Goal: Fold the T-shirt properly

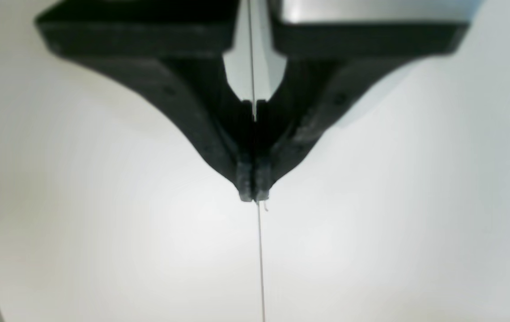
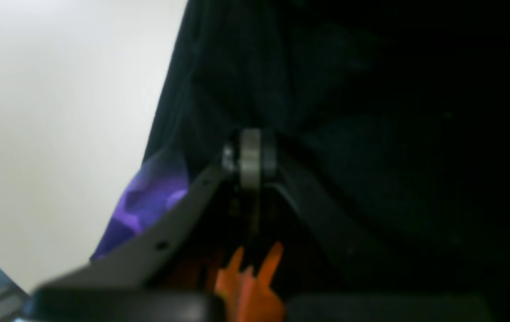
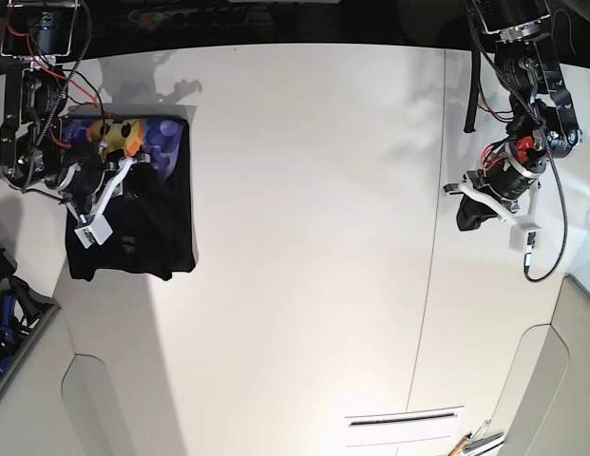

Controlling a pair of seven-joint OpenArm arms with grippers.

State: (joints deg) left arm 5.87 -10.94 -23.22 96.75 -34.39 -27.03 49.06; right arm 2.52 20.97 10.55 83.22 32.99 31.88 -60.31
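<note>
The black cloth T-shirt (image 3: 133, 223) lies folded into a compact rectangle directly under the right gripper (image 2: 249, 154), whose jaws are together, held above the cloth; purple-orange print peeks out. The left gripper (image 1: 253, 193), closed and empty, hovers over bare white surface (image 3: 314, 237). Folding looks nearly finished.

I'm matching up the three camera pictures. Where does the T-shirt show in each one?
Left wrist: not clearly in it; only a dark strip at the left edge.
Right wrist: T-shirt fills the centre and right, purple print lower left.
Base: folded, at the left.
Shared landmark: the white table.
</note>
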